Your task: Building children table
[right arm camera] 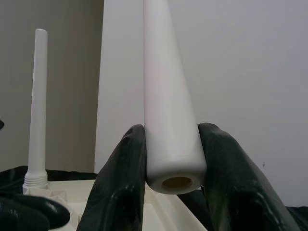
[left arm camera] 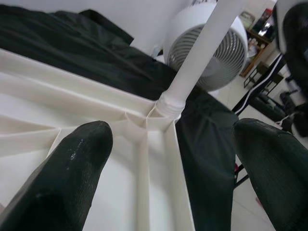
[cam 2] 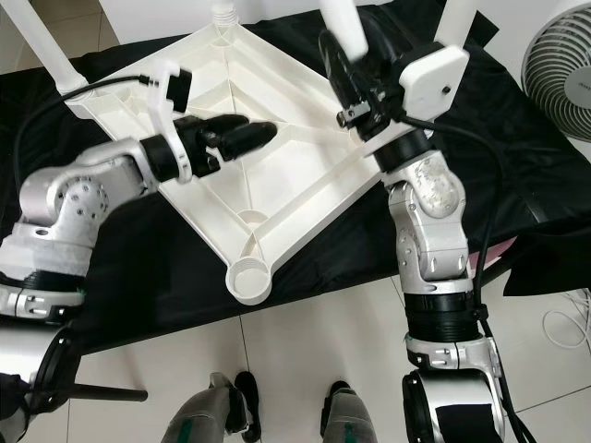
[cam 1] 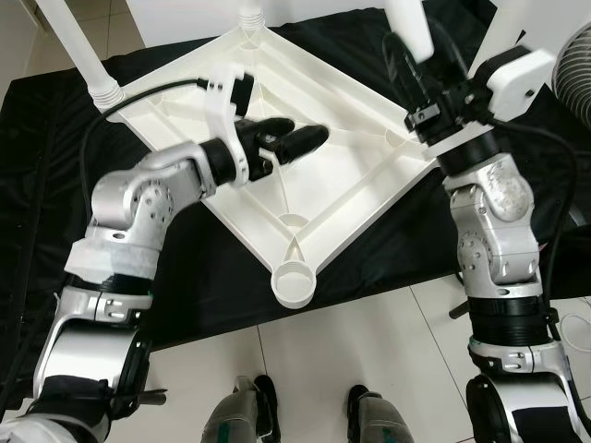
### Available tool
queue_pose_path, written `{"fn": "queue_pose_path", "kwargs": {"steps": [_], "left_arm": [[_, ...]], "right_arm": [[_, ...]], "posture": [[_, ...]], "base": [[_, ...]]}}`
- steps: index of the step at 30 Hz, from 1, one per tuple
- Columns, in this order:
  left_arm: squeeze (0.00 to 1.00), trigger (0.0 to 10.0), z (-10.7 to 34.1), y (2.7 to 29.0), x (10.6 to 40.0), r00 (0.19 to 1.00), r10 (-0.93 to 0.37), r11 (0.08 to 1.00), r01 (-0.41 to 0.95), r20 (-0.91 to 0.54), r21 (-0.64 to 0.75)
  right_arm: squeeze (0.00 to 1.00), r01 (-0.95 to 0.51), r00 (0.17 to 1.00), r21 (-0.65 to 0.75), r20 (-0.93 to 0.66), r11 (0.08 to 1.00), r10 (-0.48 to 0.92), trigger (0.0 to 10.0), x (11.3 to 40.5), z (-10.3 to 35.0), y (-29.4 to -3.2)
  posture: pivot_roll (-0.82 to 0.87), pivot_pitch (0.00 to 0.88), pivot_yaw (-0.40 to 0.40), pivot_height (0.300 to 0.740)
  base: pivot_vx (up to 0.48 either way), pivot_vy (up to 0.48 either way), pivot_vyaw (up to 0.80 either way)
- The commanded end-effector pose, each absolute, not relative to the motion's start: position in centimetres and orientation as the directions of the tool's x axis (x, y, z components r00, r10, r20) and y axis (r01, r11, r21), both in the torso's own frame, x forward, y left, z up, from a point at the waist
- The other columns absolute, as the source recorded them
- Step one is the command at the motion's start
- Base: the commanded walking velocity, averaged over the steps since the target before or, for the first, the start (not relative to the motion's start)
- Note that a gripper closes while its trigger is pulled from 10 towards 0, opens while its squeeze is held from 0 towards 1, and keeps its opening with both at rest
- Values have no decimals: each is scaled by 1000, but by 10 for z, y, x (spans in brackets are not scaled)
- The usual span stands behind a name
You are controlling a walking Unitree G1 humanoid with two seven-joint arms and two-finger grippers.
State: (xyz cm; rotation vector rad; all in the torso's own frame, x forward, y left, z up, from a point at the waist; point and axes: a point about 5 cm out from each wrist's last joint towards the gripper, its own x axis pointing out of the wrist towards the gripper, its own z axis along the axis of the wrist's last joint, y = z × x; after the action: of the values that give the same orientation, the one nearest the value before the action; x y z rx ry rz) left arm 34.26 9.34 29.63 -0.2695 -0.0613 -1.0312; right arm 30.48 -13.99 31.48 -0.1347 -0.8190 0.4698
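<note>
A white plastic table top [cam 1: 342,111] lies upside down on a black cloth [cam 1: 185,295]. White legs stand in its left corner [cam 1: 85,51], its back corner [cam 1: 249,14] and its right corner [left arm camera: 197,62]. The socket at the near corner [cam 1: 295,281] is bare. My right gripper [cam 1: 406,69] is shut on another white leg [right arm camera: 168,86] and holds it above the right corner, hollow end down. My left gripper [cam 1: 295,140] hovers open over the middle of the underside, fingers pointing right with nothing between them.
A white fan [cam 2: 559,78] stands on the floor at the far right, beyond the cloth. Tiled floor [cam 1: 369,341] runs along the near edge of the cloth, where my feet [cam 1: 249,411] stand.
</note>
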Motion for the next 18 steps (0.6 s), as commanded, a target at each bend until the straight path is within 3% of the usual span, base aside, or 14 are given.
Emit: {"fn": "queue_pose_path", "kwargs": {"steps": [1,2,3,4,12,18], "left_arm": [[1000,10000,299,92,340,436,-876,389,892,205,-231],[1000,10000,299,92,340,436,-876,389,892,205,-231],[737,10000,299,91,340,433,-877,379,890,207,-255],[0,10000,300,91,340,427,-879,363,888,214,-282],[0,10000,301,88,342,405,-886,301,873,228,-383],[0,10000,305,90,351,436,-866,291,838,245,-462]], "right_arm": [[0,-352,593,-283,670,892,447,10000,304,310,-140],[0,-352,593,-283,670,892,447,10000,304,310,-140],[0,-351,601,-283,663,893,446,10000,303,307,-141],[0,-351,610,-282,654,893,447,10000,304,303,-141],[0,-362,633,-293,620,885,464,10000,302,291,-139],[0,-397,638,-304,587,866,498,10000,302,281,-133]], "posture": [[-79,133,79,740],[-79,133,79,740],[-79,133,79,740],[-83,130,86,740],[-92,115,91,740],[-93,103,97,740]], "base": [[0,0,0],[0,0,0],[0,0,0],[0,0,0],[0,0,0],[0,0,0]]}}
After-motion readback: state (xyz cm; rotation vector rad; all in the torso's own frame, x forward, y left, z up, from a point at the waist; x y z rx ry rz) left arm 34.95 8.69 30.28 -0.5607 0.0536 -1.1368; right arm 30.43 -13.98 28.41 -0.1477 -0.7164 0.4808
